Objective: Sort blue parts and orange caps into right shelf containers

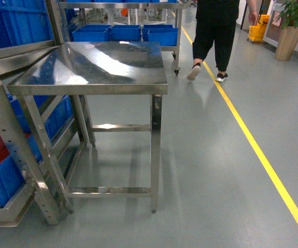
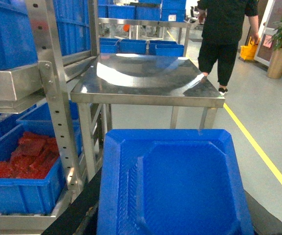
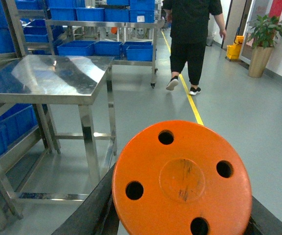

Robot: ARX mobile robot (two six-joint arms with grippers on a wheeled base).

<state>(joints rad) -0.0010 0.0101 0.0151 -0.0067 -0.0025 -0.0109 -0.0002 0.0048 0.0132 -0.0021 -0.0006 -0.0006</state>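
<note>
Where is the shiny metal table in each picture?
Head view: the shiny stainless steel table fills the upper left and middle.
Left wrist view: it stands at centre top, behind the blue plastic tray.
Right wrist view: it is at upper left, beside the round orange cap with four holes.
Shared landmark: the person in black clothes walking along the yellow floor line.

Steel table top bare from edge to edge; open reach from its front and right edges. Left edge butts against shelf rack uprights, bins below. Under the table: legs and low crossbars only. Floor right of the table open up to yellow line. Person walking beyond the far right corner. Cart with blue bins behind the far edge.
</note>
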